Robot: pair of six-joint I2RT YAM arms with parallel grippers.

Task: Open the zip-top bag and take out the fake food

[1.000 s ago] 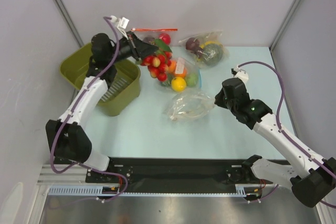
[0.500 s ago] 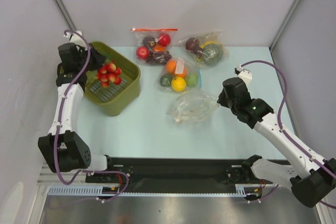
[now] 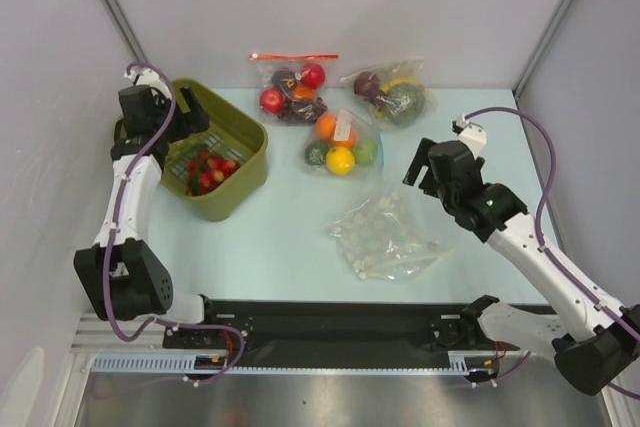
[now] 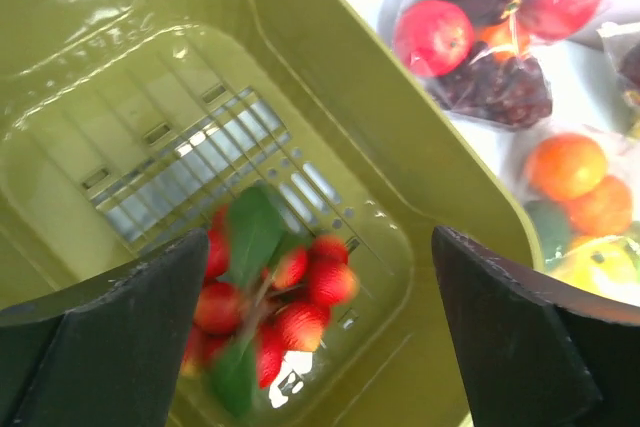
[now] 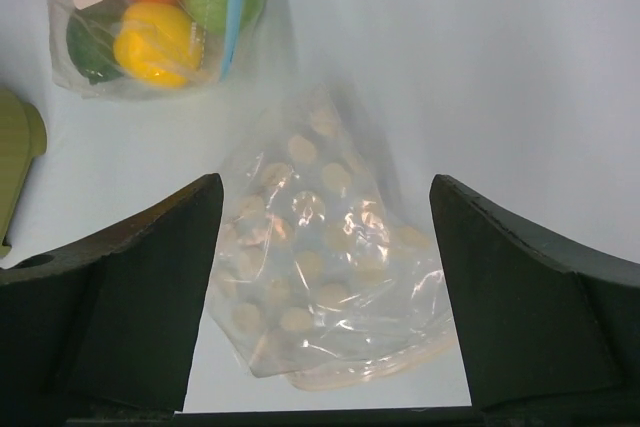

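The zip-top bag [image 3: 386,238], clear with whitish oblong marks, lies flat and empty on the table; the right wrist view shows the bag [image 5: 325,277] below the fingers. My right gripper [image 3: 418,169] [image 5: 325,187] hovers above it, open, touching nothing. The fake food [image 3: 208,173], red strawberry-like pieces with green leaves, lies in the olive-green basket [image 3: 248,160]. My left gripper [image 3: 195,115] [image 4: 320,287] hangs open over the basket, and the fake food [image 4: 290,312] shows blurred between its fingers, apart from them.
Behind the bag lie a clear bag with a red zip strip [image 3: 292,87] [image 4: 470,47], a bag of round fruit [image 3: 340,142] [image 5: 160,17] and another fruit bag [image 3: 395,97]. The basket [image 4: 400,117] stands at the left. Grey walls close in the table.
My left arm swung from over the fruit bags to the basket and let the fake food drop in. My right gripper opened, and the bag fell flat nearer the front.
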